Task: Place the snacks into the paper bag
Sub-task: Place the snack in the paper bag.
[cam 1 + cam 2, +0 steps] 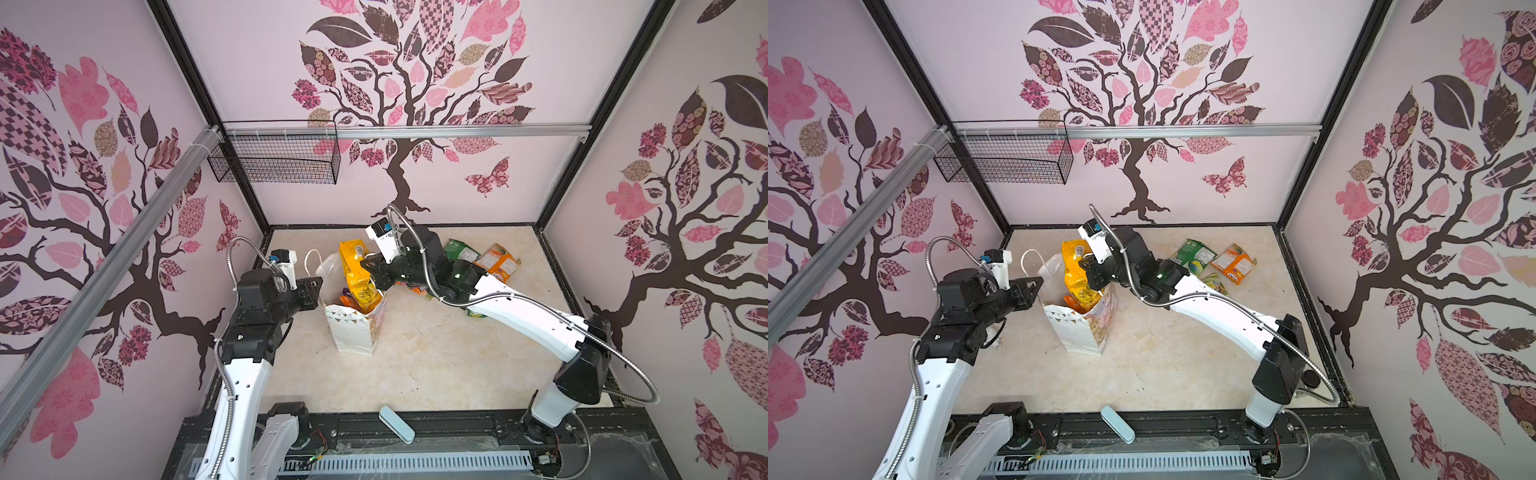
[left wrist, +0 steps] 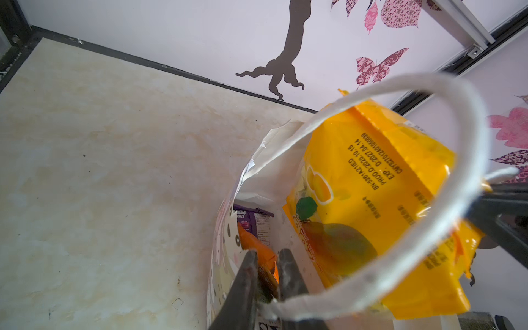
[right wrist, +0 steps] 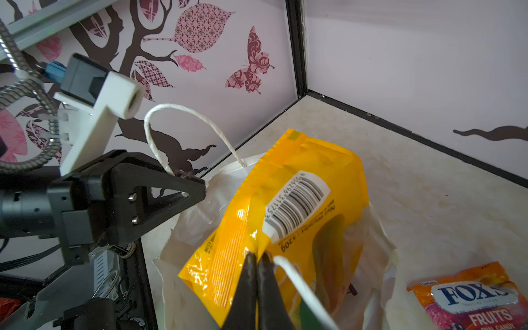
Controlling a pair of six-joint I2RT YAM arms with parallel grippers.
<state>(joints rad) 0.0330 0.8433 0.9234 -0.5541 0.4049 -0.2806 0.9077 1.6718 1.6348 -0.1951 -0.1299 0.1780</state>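
Near the middle of the table (image 1: 415, 374), a little toward the left arm's side, the paper bag (image 1: 353, 332) stands upright with its mouth open. A yellow packet (image 1: 353, 270) sticks out of the mouth at a tilt, with its lower end inside the bag and most of its length above the rim.

The right gripper (image 3: 257, 255) reaches across from the right and pinches this packet. In the right wrist view its two jaws are pressed together on the packet's edge, just below the barcode label, with no gap between them.

The left gripper (image 2: 268, 253) comes in from the other side. It is closed to a narrow slit on a white cord handle, above the bag's rim. In the left wrist view the handle loops up from the jaws and rings the yellow packet.

Deeper inside the bag, below the rim, lie a purple packet (image 2: 253, 223) and an orange packet (image 2: 257, 248).

Behind the right arm, in both top views, a green packet (image 1: 1196, 255) and a second orange packet (image 1: 1233, 264) lie flat on the table side by side. A yellow-green packet (image 1: 1217, 282) lies just in front of them. All three are apart from the bag. A FOXS packet (image 3: 471, 297) lies on the table beside the bag, under the right arm.

A pale blue bar (image 1: 397, 424) rests on the black front rail. A wire basket (image 1: 278, 158) hangs on the back wall near the left corner.
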